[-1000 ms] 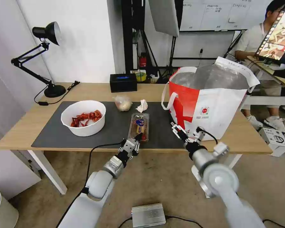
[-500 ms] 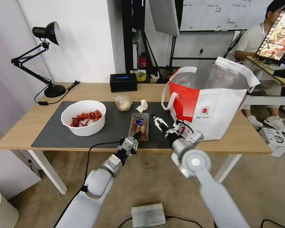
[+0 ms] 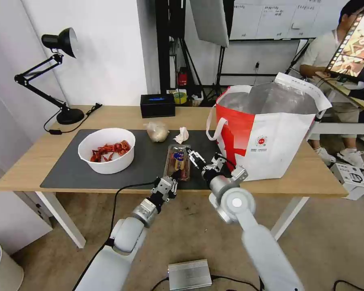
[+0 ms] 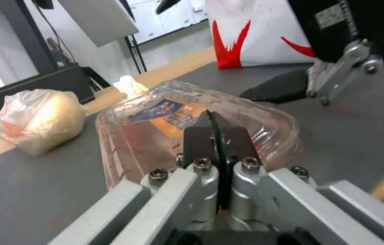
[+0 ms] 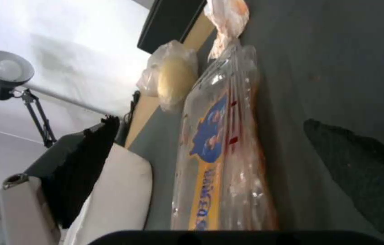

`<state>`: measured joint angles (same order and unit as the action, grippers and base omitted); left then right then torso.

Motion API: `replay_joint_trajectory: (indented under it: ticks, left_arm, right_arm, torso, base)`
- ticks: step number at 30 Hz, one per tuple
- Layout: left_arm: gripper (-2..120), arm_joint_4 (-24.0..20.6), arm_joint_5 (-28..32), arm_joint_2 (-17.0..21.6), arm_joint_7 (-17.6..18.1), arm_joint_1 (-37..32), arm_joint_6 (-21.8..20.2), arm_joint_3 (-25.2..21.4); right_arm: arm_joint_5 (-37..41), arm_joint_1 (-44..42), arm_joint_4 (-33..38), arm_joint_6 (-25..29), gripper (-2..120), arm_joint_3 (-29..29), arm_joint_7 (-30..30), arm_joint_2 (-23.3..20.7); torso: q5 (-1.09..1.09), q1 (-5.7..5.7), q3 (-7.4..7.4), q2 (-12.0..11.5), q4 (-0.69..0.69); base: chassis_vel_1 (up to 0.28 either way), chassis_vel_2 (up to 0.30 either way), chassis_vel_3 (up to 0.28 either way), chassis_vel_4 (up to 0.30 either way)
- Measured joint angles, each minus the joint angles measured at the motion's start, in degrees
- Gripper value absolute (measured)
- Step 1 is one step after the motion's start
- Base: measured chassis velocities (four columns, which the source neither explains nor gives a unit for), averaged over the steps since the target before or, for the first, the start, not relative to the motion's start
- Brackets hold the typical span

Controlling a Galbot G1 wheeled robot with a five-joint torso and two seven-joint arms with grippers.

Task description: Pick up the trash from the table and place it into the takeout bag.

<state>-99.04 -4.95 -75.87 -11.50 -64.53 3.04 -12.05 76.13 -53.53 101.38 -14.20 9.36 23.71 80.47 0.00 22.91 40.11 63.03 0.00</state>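
The clear plastic tray (image 3: 178,161) lies on the dark mat (image 3: 68,169) of the table (image 3: 121,115). My left gripper (image 3: 174,176) is shut and empty, its tips (image 4: 213,127) at the tray's (image 4: 155,115) near end. My right gripper (image 3: 196,155) stands open at the tray's right edge, with one finger (image 4: 278,90) low by the mat. The tray (image 5: 219,153) shows between its fingers (image 5: 360,170). The white bowl (image 3: 107,150) of red shells, the beige bundle (image 3: 157,131) and the crumpled tissue (image 3: 182,135) rest on the mat. The takeout bag (image 3: 271,133) stands open to the right.
A black tissue box (image 3: 157,105) sits at the table's back edge and a black desk lamp (image 3: 60,72) at the back left. A metal box (image 3: 189,275) lies on the floor between my arms. Bare mat lies between the bowl and the tray.
My right arm has swung left from in front of the bag to the tray's right edge, still open. The left gripper has stayed at the tray's near end.
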Motion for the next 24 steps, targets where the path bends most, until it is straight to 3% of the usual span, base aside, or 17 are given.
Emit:
replay_joint_trajectory:
  ticks: [19,24]
  left_arm:
    - [0,0.11,0.21,-0.31,0.06,-0.23,0.00,-0.24]
    - [0,0.03,0.25,-0.31,0.12,-0.46,0.02,-0.31]
  right_arm:
    - [2.22,2.83,-4.02,-2.25,100,-0.24,1.55,2.32]
    - [2.47,2.93,-4.45,-3.39,86,-0.49,3.21,2.65]
  torso:
    - [-0.01,0.00,0.00,0.00,-0.01]
    - [-0.01,0.00,-0.01,0.00,-0.02]
  base:
    - [0.000,0.000,0.000,0.000]
    - [0.000,0.000,0.000,0.000]
